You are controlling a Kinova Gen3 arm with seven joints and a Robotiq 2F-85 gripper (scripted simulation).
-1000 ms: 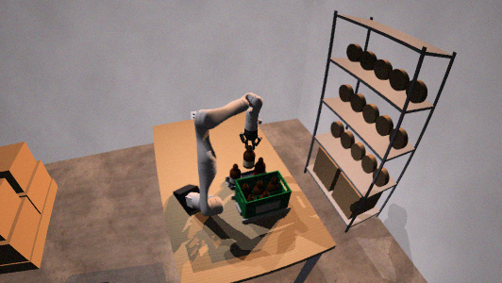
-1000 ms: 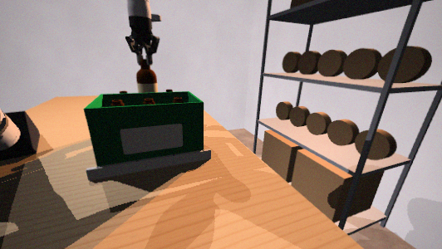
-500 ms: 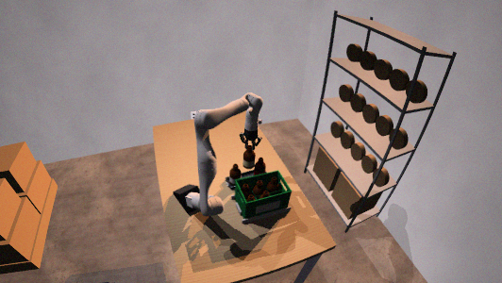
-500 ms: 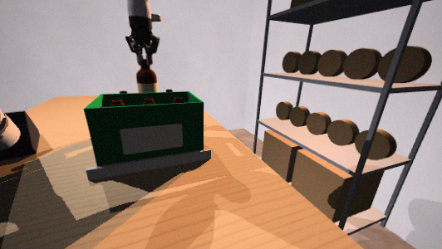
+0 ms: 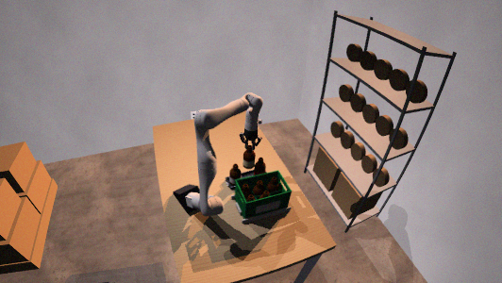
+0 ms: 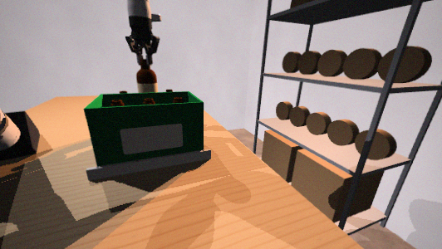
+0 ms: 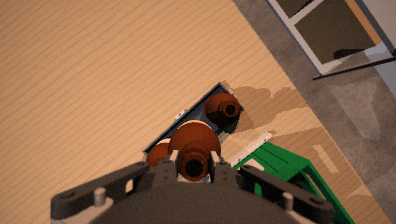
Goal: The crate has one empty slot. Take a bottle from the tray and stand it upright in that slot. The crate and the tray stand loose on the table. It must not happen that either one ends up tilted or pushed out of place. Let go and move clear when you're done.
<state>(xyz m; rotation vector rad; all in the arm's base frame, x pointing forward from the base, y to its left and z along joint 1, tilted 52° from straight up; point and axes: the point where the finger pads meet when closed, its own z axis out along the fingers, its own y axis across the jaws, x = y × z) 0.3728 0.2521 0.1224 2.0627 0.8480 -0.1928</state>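
Observation:
My gripper [image 5: 250,142] is shut on the neck of a brown bottle [image 5: 248,157] with a pale label and holds it upright in the air above the tray. In the exterior view the gripper [image 6: 144,59] and the held bottle [image 6: 146,80] hang behind and above the green crate [image 6: 144,126]. The wrist view shows the held bottle [image 7: 194,150] from above, between the fingers. The dark tray below holds two more bottles, one [image 7: 223,108] to the right and one [image 7: 159,154] partly hidden. The green crate [image 5: 262,192] holds several brown bottles; its empty slot is not clear to see.
A tall metal shelf rack [image 5: 377,118] with round brown discs and boxes stands right of the table. The arm's base [image 5: 198,200] and a black box sit left of the crate. Cardboard boxes [image 5: 21,203] stand on the floor at far left.

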